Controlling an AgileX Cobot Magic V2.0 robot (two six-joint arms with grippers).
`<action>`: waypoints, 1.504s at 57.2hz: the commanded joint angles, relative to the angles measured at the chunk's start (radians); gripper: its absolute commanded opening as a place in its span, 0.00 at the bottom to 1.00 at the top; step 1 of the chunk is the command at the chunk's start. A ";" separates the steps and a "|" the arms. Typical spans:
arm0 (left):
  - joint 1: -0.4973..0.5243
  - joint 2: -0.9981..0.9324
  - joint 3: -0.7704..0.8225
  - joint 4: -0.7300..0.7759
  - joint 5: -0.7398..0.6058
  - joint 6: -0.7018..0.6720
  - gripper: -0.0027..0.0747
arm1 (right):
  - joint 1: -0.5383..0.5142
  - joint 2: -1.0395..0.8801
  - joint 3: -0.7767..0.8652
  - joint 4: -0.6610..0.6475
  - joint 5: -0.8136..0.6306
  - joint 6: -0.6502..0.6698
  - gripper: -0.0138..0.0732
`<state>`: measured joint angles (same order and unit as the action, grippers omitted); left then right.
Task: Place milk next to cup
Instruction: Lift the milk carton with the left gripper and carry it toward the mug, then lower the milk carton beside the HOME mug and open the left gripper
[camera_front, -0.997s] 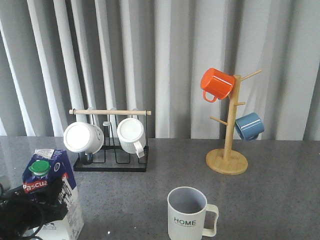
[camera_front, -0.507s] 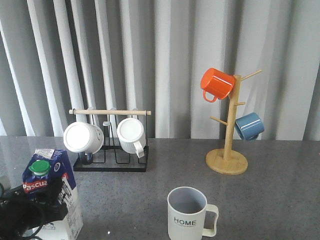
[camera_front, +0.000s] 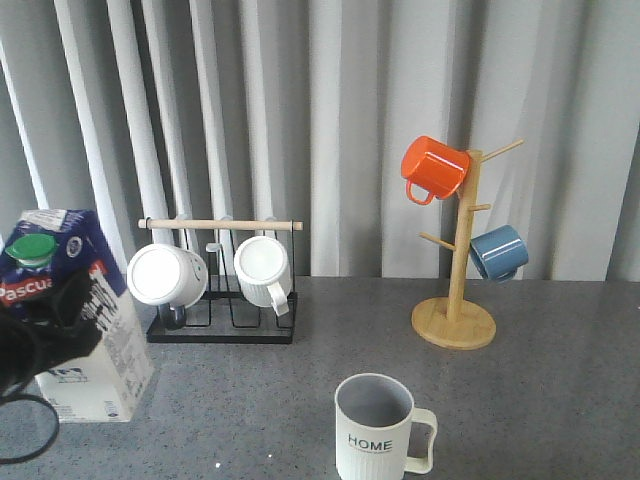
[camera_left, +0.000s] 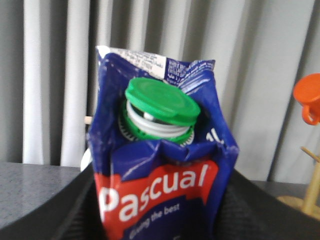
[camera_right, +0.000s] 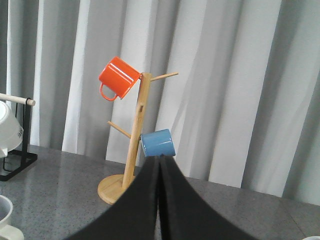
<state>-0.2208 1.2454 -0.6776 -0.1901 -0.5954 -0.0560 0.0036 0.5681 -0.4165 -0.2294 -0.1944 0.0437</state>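
Observation:
The milk (camera_front: 78, 330) is a dark-blue and white carton with a green cap (camera_front: 30, 247), at the far left of the front view. My left gripper (camera_front: 55, 325) is shut on its upper part and holds it upright, raised near the table's left side. In the left wrist view the carton (camera_left: 160, 165) fills the middle between my black fingers (camera_left: 250, 210). The cup (camera_front: 375, 428), a pale ribbed mug lettered "HOME", stands at the front centre, well to the right of the milk. My right gripper (camera_right: 160, 159) is shut and empty, and out of the front view.
A black wire rack (camera_front: 222, 330) with a wooden bar holds white mugs (camera_front: 165, 275) at the back left, just behind the milk. A wooden mug tree (camera_front: 455, 322) with an orange mug (camera_front: 433, 168) and a blue mug (camera_front: 498, 252) stands at the back right. A curtain hangs behind.
My left gripper has risen with the milk in it; the carton now sits much higher in the front view and a little further left. The cup has not moved.

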 joint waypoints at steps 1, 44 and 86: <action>-0.020 -0.056 -0.046 -0.330 0.000 0.219 0.17 | -0.009 0.000 -0.024 -0.003 -0.072 -0.006 0.15; -0.606 0.174 -0.314 -1.054 -0.352 0.922 0.17 | -0.009 0.000 -0.024 -0.003 -0.072 -0.006 0.15; -0.697 0.495 -0.483 -0.934 -0.396 0.803 0.17 | -0.009 0.000 -0.024 -0.003 -0.072 -0.006 0.15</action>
<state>-0.9135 1.7725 -1.1294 -1.2118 -0.9319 0.7973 0.0036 0.5681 -0.4165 -0.2294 -0.1944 0.0437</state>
